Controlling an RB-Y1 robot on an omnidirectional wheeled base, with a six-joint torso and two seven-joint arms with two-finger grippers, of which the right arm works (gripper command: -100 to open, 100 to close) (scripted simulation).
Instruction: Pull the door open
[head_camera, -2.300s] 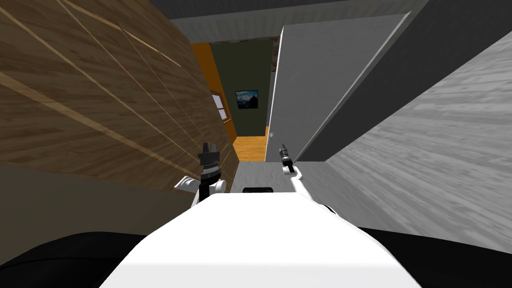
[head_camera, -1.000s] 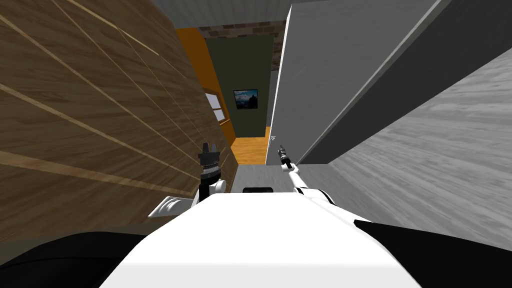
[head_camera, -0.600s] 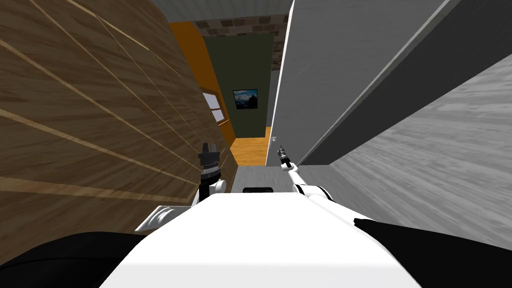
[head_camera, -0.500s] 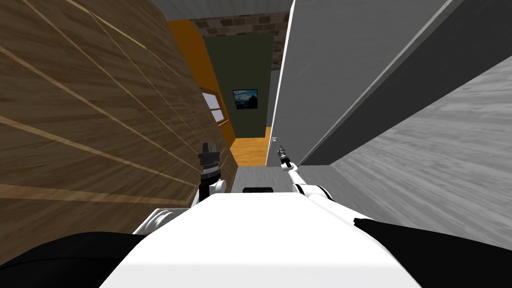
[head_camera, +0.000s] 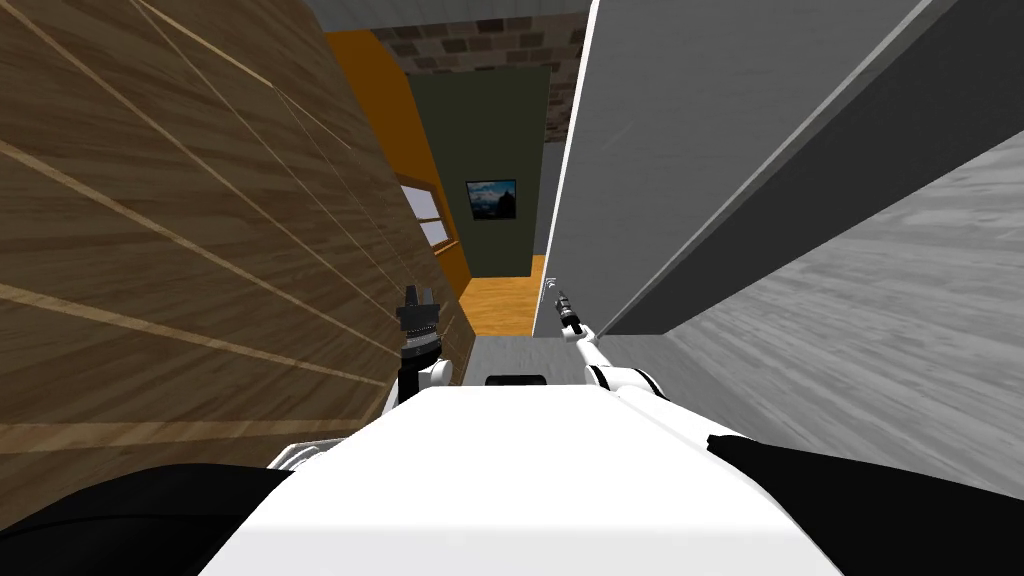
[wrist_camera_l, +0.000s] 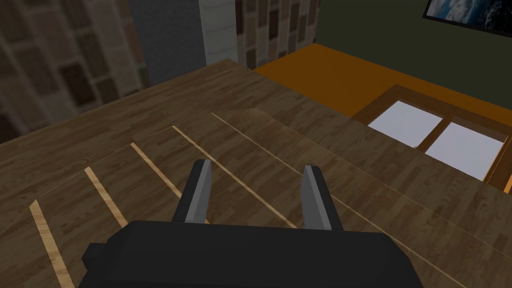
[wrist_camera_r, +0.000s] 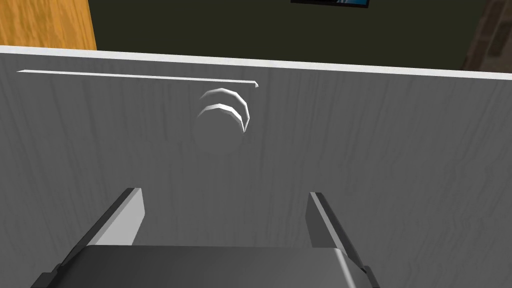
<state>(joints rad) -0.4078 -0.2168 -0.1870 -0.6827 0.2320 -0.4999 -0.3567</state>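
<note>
Right tool, fingers spread wide and empty, faces the grey door just short of its handle, legible only as pale curved outlines. Left tool, fingers parted and empty, faces the wood-panelled wall. The door stands ajar at right, free edge upright, top cut off. Beyond hangs a framed picture.

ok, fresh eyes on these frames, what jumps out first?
The big grey door stands ajar on the robot's right, and the right end effector is open just short of its handle. On the left, a wood-panelled wall runs close beside the left end effector, which is also open. Through the gap, a framed picture hangs on a dark green wall.
</note>
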